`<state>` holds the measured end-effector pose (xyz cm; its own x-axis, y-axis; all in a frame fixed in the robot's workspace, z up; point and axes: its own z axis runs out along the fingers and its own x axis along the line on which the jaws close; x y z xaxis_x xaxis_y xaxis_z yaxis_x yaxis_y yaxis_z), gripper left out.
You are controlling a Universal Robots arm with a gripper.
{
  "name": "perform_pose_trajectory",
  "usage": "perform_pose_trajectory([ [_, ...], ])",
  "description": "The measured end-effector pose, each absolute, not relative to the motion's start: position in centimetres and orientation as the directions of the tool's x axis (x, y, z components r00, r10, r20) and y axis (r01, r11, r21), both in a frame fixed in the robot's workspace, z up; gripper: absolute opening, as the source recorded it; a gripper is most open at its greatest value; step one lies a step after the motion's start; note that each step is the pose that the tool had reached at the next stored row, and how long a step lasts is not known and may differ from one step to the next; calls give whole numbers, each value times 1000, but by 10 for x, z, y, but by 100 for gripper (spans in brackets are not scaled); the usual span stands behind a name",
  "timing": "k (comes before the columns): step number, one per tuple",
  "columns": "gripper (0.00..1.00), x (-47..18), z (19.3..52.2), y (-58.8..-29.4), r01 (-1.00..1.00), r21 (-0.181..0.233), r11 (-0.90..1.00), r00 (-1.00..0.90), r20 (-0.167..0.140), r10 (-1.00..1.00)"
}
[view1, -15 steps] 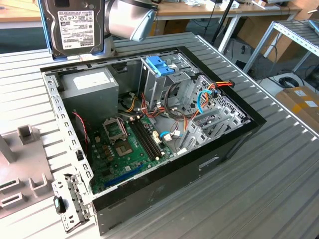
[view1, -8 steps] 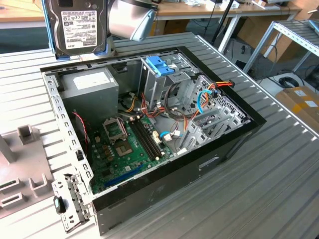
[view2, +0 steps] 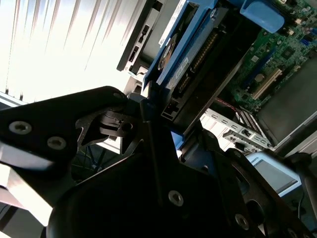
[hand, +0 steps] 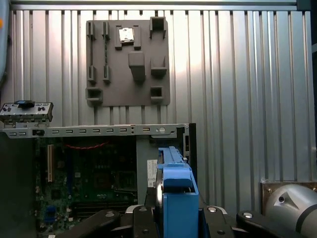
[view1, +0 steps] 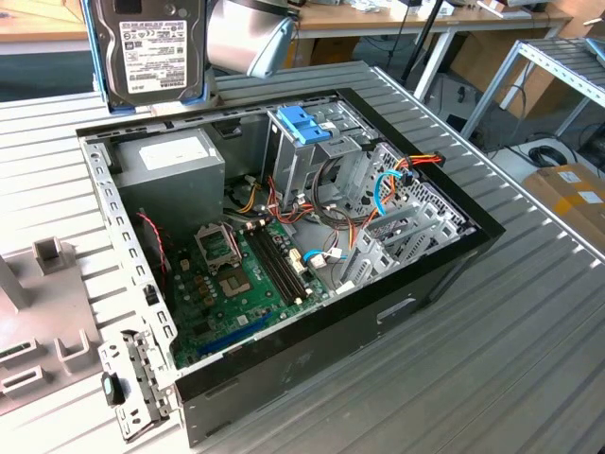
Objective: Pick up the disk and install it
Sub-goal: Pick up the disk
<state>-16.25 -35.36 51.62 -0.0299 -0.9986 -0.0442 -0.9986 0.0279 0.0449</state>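
Disk (view1: 151,47) aloft, drive cage (view1: 304,132) at four o'clock from it
Hand (hand: 177,215) is closed on the blue-railed disk, which hangs upright, long axis vertical, above the far rim of the computer case (view1: 312,350) in the exterior view, clear of the counter (view1: 529,331).

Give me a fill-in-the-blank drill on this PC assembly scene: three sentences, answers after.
1. The tool is shut on the ___.
2. The plastic edging of the disk is coloured ___.
3. The open computer case rests on a ribbed metal ___.
Missing words: disk; blue; table.
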Motion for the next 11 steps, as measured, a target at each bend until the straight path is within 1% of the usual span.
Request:
perform_pose_trajectory([
  [11,37,-163,516,-360,-999,45,28,-30,-44,-999],
])
